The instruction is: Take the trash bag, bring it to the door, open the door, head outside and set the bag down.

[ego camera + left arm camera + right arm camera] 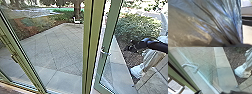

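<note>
The shiny grey-blue plastic trash bag [199,25] bunches into the left gripper [232,44], which is clamped on its gathered folds. At right, the black right gripper [128,48] is apart from the curved silver handle [104,52] of the green-framed glass door [108,45] – open or closed, I cannot tell. The door stands open, left of a white draped statue [138,71]

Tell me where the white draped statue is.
The statue stands at the head view's right, partly behind the robot's right arm, its base next to dark soil and paving tiles.
</note>
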